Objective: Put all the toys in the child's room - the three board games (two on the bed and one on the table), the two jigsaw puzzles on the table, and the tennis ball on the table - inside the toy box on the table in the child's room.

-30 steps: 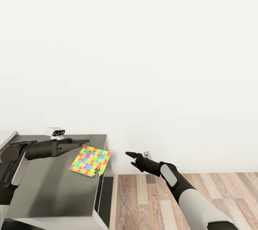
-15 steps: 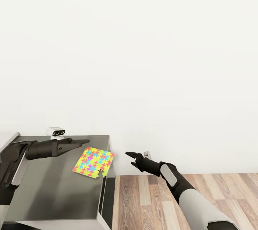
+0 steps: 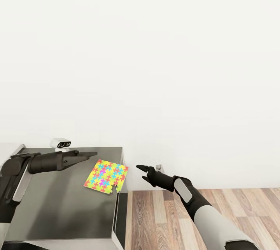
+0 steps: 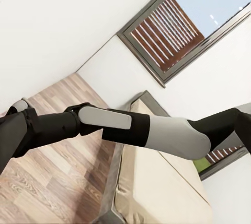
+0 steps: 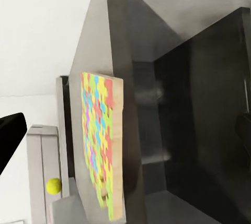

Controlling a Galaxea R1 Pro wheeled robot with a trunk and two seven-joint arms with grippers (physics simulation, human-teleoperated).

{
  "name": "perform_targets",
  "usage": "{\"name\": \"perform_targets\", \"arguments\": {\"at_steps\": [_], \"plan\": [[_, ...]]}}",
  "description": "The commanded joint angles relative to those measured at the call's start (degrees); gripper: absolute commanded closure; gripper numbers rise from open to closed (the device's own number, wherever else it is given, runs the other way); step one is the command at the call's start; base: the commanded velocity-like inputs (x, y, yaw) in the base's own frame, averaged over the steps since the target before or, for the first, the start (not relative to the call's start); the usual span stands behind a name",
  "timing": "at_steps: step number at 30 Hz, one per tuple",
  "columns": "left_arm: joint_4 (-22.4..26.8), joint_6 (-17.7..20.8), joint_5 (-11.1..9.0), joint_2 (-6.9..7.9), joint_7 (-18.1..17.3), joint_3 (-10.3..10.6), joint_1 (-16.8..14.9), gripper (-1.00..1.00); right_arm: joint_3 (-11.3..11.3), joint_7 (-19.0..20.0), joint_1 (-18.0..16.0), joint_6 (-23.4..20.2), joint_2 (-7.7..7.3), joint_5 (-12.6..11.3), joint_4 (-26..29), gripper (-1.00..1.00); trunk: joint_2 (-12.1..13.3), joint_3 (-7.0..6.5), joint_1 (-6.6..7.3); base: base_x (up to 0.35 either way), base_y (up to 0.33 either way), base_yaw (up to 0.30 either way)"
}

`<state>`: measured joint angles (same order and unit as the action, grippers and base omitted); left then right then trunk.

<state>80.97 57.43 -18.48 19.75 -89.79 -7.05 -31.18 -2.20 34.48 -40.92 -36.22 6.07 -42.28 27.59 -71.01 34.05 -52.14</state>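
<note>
One jigsaw puzzle (image 3: 105,175), a bright multicoloured sheet, lies flat near the right edge of the dark grey cabinet top (image 3: 58,203) that adjoins the table (image 3: 7,149). The right wrist view shows this jigsaw puzzle (image 5: 102,140) edge-on, with the yellow tennis ball (image 5: 53,185) small beyond it. My left gripper (image 3: 91,155) hovers open just left of the puzzle, above the cabinet. Right of the cabinet, off its edge, my right gripper (image 3: 140,172) hangs open and empty over the floor. The bed (image 4: 157,192) lies behind my right arm in the left wrist view.
A small white device with two lenses (image 3: 61,144) is mounted on my left wrist. A plain white wall (image 3: 155,67) rises right behind the cabinet. Wood-plank floor (image 3: 202,203) spreads to the right. A dark-framed window (image 4: 172,25) sits above the bed.
The whole head view has shifted, so the cabinet and puzzle sit further right in the picture. Both arms keep the same pose, and nothing was grasped or released.
</note>
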Motion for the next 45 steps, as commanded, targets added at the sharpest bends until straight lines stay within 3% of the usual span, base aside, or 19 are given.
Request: {"name": "perform_targets", "arguments": {"at_steps": [1,31,45], "plan": [[0.0,0.62,0.01,0.02,-0.21,0.01,-0.02,-1.0,-0.07,-0.03,-0.04,-0.25,-0.01,-0.25,0.01,-1.0,-0.03,0.05,0.0,0.0,0.172,0.0],[-0.03,0.24,0.12,0.02,-0.21,0.11,-0.02,-1.0,-0.08,0.05,-0.12,-0.25,0.34,-0.22,0.01,-1.0,-0.03,0.05,0.0,0.0,0.068,0.0],[-0.02,0.17,0.11,0.02,-0.21,0.19,-0.02,-1.0,-0.08,0.13,-0.12,-0.25,0.34,-0.24,0.01,-1.0,-0.03,0.05,0.0,0.111,0.065,0.0]]}}
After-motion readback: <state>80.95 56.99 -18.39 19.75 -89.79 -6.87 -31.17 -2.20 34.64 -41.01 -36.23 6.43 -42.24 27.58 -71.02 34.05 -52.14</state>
